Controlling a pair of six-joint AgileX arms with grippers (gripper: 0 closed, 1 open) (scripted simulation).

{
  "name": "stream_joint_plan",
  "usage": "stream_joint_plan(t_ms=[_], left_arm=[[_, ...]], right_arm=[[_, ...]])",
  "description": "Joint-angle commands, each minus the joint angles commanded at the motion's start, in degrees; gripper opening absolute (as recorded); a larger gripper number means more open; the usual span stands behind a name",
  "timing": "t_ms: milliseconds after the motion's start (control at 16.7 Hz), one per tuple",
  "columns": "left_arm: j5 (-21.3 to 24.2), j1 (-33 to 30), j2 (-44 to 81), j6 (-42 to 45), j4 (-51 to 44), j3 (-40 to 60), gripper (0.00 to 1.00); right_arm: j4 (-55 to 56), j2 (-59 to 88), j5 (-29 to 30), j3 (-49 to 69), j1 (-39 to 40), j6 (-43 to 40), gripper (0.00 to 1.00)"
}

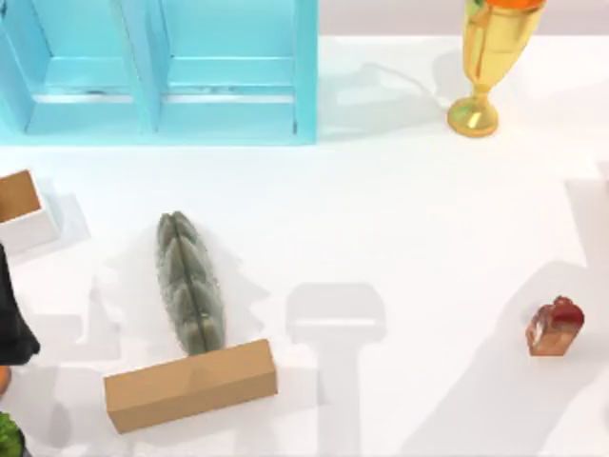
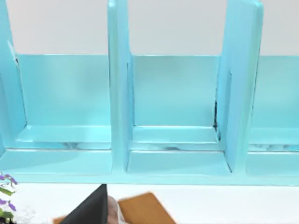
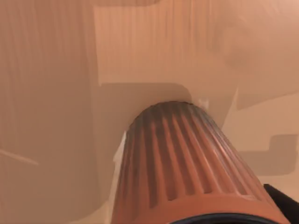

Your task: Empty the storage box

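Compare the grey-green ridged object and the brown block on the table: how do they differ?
The grey-green ridged object is rounded, lumpy and tapers at its far end; the brown block is flat-sided with sharp corners. The ridged object runs front to back, the block roughly left to right. Both are long, lie flat, and meet near the block's middle.

Turquoise storage box (image 1: 228, 76), gold trophy (image 1: 485, 67), brown cardboard block (image 1: 190, 384)

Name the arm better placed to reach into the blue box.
Left, likely: the box sits at the table's left, the left arm is at that edge, and its wrist view faces the compartments.
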Motion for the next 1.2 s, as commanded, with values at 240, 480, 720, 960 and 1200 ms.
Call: stream_joint_plan(t_ms=[240, 480, 720, 960, 1200], left_arm=[[0.0, 0.0, 0.0, 0.0, 0.0, 0.0, 1.0], [0.0, 0.0, 0.0, 0.0, 0.0, 0.0, 1.0], [0.0, 0.0, 0.0, 0.0, 0.0, 0.0, 1.0], [0.0, 0.0, 0.0, 0.0, 0.0, 0.0, 1.0], [0.0, 0.0, 0.0, 0.0, 0.0, 0.0, 1.0]], right_arm=[[-2.27, 0.0, 0.01, 2.25, -0.05, 0.02, 0.0], [-12.5, -0.02, 0.04, 12.08, -0.23, -0.19, 0.0], [-24.66, -1.0, -0.01, 23.29, -0.26, -0.21, 0.0], [-29.12, -1.4, -0.04, 27.72, -0.28, -0.21, 0.0], [-28.94, -1.14, -0.05, 27.45, -0.02, -0.03, 0.0]])
